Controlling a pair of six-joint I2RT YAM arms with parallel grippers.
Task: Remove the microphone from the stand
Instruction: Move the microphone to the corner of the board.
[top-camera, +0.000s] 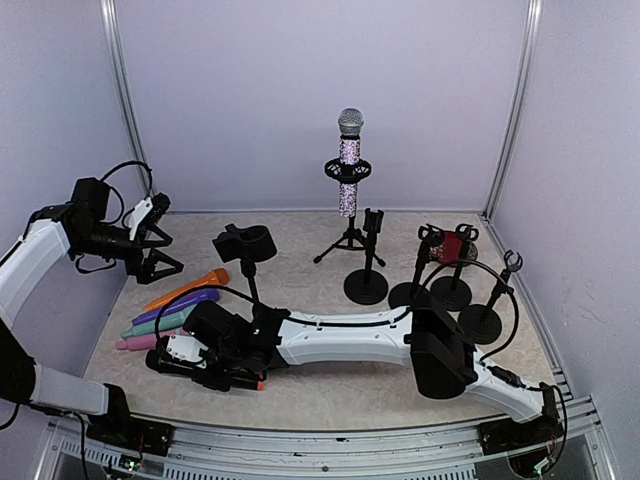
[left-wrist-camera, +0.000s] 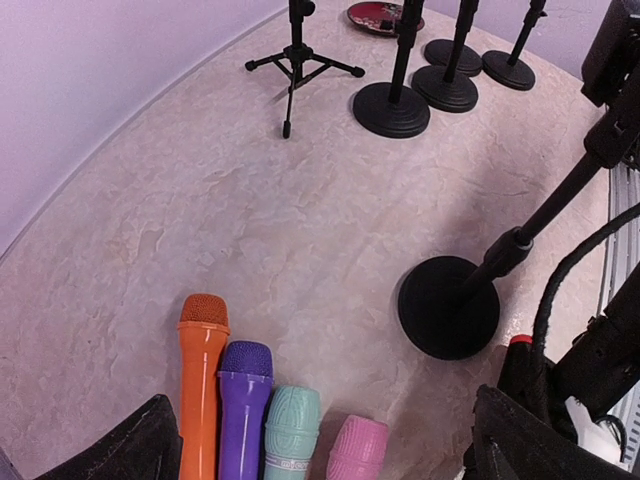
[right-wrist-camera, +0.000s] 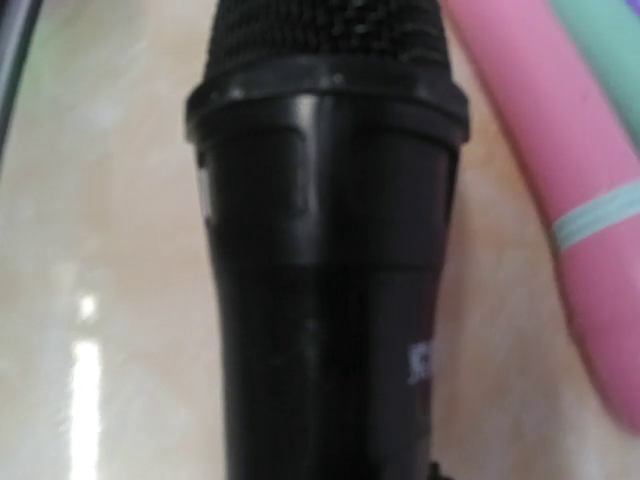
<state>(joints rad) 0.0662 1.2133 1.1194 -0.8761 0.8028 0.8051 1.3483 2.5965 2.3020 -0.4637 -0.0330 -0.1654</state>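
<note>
Right gripper held black microphone, lower left of top view. Long axis lay at an angle to pink microphone, just beside it. Left gripper stood wide, empty, upper left.

Soft, even light leaves only faint shadows; the left wrist view bows at its edges, while up close the black microphone is blurred, with a glare streak on the table.

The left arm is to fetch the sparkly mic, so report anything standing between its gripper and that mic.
An empty stand with a wide black clip stands roughly between the open left gripper and the sparkly microphone, which sits upright in its tripod stand at the back. Nothing else visible lies on that line.
</note>
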